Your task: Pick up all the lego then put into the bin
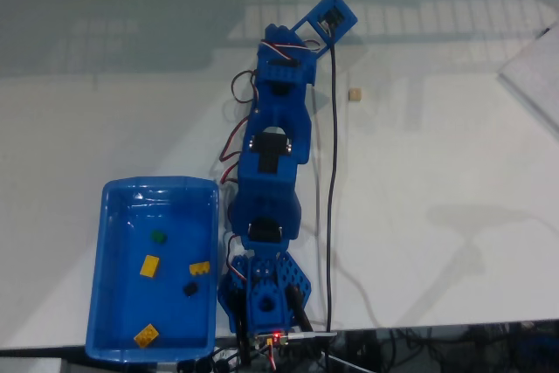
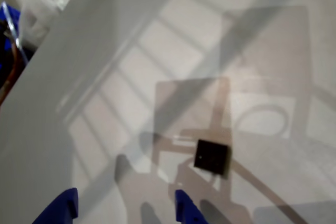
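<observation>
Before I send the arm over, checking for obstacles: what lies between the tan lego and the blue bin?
In the fixed view, the arm and its black cable stand between the tan lego and the blue bin; otherwise bare table.

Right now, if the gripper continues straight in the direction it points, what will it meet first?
Probably the black lego. In the wrist view it lies on the white table just beyond the gripper, slightly right of the line between the open blue fingertips. Depth is unclear, so the right fingertip might touch it first.
</observation>
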